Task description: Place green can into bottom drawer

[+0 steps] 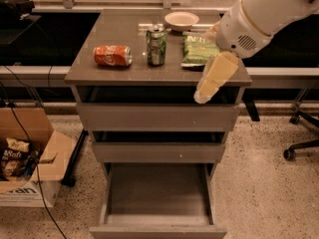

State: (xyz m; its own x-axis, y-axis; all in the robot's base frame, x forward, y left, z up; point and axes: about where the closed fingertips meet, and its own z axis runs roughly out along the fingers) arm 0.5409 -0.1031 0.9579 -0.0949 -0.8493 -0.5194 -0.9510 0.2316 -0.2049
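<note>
The cabinet fills the middle of the view. Its bottom drawer is pulled out and shows a bare floor. The arm reaches in from the upper right.

The chip bag lies at the right of the top and the cola can lies on its side at the left. The green can stands upright between them, apart from both, with a bowl behind it.

The can is probably light, thin-walled and smooth, so a hard squeeze could dent it and a loose one could let it slip. A side grasp across the middle of the body looks best.

The gripper hangs over the cabinet's right front edge, right of the can and apart from it. It is open. It touches nothing, and nothing shows in it.
</note>
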